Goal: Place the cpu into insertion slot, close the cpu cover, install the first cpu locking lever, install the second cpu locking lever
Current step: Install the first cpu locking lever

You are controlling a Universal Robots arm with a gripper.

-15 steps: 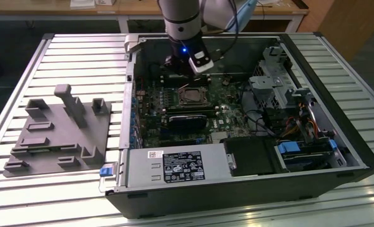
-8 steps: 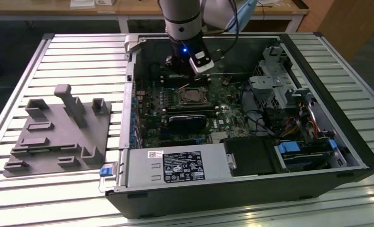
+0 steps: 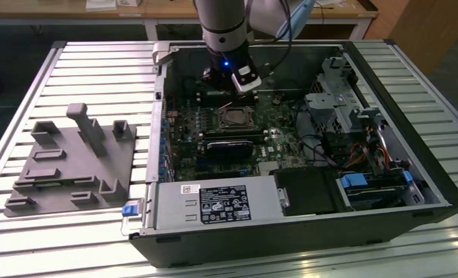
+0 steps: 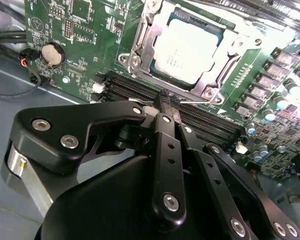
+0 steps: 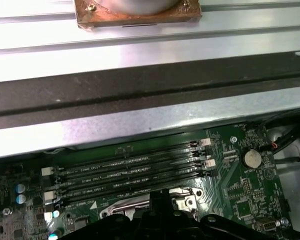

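The cpu (image 4: 187, 47) lies flat in the insertion slot (image 3: 234, 119), its silvery face up. The cpu cover (image 4: 140, 47), a thin metal frame, lies down around the chip. In the second wrist view my gripper (image 4: 165, 100) hangs just above the board with its black fingers (image 4: 165, 150) shut together and nothing between them, their tips over the memory slots beside the socket. In the exterior view the gripper (image 3: 233, 92) hovers just behind the socket, inside the open computer case. The first wrist view shows the gripper (image 5: 160, 202) over the socket's edge (image 5: 120, 206). I cannot tell how the locking levers stand.
Memory slots (image 5: 130, 175) run beside the socket, and a coin cell (image 4: 53, 54) sits on the green board. A black card (image 3: 229, 147), a power supply (image 3: 213, 204) and a drive cage (image 3: 337, 110) fill the case. A grey fixture (image 3: 70, 168) lies on the exterior view's left.
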